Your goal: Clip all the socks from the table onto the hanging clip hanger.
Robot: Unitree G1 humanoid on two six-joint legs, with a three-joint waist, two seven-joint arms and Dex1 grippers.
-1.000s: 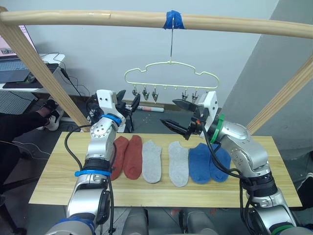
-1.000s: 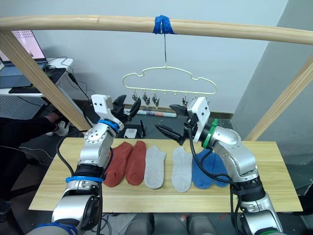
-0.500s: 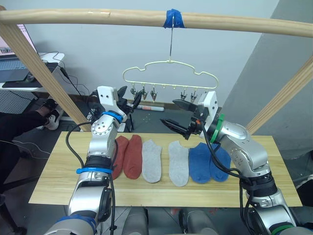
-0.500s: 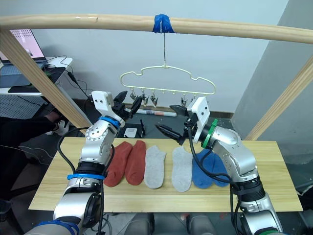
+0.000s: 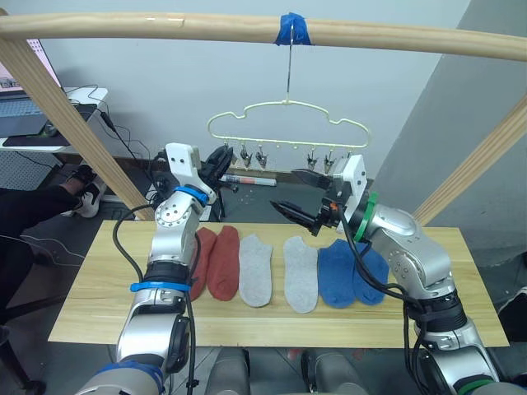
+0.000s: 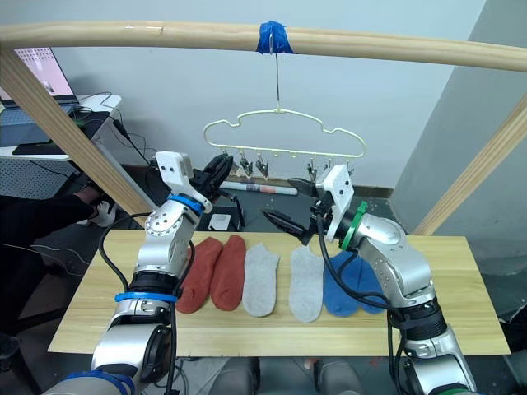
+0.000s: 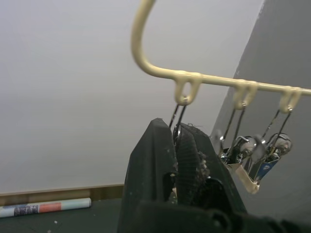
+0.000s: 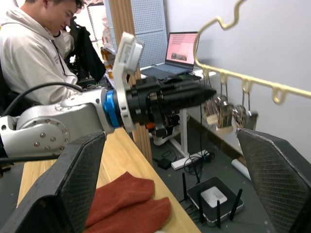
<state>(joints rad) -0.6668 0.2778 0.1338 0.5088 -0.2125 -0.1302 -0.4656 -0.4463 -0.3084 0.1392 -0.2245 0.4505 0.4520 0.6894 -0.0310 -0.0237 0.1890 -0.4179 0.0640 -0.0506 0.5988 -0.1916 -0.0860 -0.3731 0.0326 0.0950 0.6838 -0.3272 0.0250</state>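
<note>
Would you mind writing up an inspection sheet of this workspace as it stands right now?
Surface: table of pale planks, bare around the socks.
Job's things: six socks flat in a row, rust-red, grey, blue pairs; clip hanger hangs from the pole by blue tape, no sock on its clips.
Clutter: nothing seen on the table.
Grippers: left gripper shut, raised at the hanger's leftmost clip; right gripper open, empty, raised above the socks.
Cables: black cables along both arms; more on the floor behind.
Surroundings: wooden frame, laptop on a side desk, router on the floor, seated person.
</note>
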